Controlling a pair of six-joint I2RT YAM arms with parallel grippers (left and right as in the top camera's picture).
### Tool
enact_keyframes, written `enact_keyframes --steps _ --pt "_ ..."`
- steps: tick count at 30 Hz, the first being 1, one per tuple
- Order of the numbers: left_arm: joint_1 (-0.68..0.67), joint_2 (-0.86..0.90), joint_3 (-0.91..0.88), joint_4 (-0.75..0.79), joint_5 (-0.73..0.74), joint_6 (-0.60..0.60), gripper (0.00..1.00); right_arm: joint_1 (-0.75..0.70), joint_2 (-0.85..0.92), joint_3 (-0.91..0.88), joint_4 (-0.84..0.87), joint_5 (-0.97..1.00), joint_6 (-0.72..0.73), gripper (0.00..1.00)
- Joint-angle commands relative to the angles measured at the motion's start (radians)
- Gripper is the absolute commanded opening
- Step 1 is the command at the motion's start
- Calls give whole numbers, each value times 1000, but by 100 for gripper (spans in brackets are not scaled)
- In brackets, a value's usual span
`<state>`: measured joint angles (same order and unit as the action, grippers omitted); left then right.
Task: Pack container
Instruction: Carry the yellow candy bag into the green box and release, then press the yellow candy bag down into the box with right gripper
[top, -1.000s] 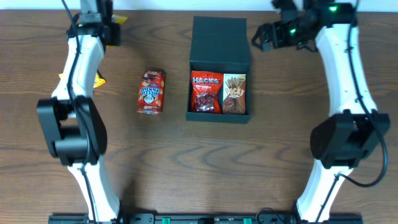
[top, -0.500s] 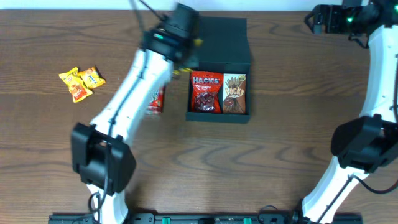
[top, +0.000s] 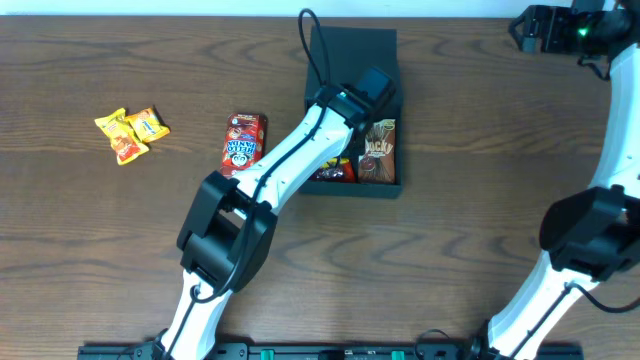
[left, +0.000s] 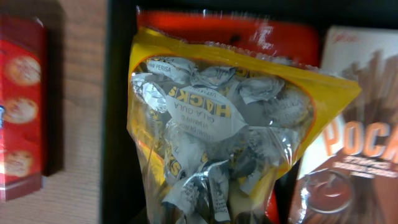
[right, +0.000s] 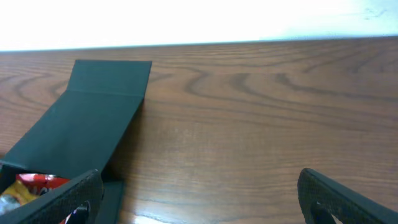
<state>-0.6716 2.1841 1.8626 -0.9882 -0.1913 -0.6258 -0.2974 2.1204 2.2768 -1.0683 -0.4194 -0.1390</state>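
Observation:
The container (top: 352, 55) is a dark box lying open at the table's back middle, its flap lid folded away. A red Hacks bag (left: 249, 34) and a Pocky box (top: 378, 150) lie side by side inside it. My left gripper (top: 372, 88) hangs over the container, shut on a yellow bag of wrapped candies (left: 217, 118). That bag dangles above the red bag and fills the left wrist view. My right gripper (right: 199, 208) is open and holds nothing, up at the back right corner (top: 530, 25), with the container's lid (right: 93, 118) to its left.
A red snack box (top: 243, 145) lies on the wood left of the container. Two small yellow and orange packets (top: 130, 133) sit at the far left. The table's back edge runs close behind the container and the right gripper.
My left arm has swung from the back left across to the container, carrying the yellow bag. The right gripper has drawn back from beside the lid to the back right corner.

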Motion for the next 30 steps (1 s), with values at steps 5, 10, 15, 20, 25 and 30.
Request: enact_keyframes --steps 5,10,15,20,25,30 --pt "5 7 5 -2 10 -47 49 -9 -6 16 -2 -20 11 99" --pt "6 -2 24 -1 8 18 95 -9 -6 16 -7 -34 11 99" --pt "18 -68 151 1 -67 77 95 -9 -6 16 -23 -34 11 88" --pt "96 -190 262 2 -214 91 95 9 -5 14 -97 -39 8 2" --pt "272 -315 267 6 -282 87 95 69 -5 -29 -140 -244 -87 1" --pt "515 -355 267 5 -164 116 95 219 -5 -208 -92 -423 -119 2"
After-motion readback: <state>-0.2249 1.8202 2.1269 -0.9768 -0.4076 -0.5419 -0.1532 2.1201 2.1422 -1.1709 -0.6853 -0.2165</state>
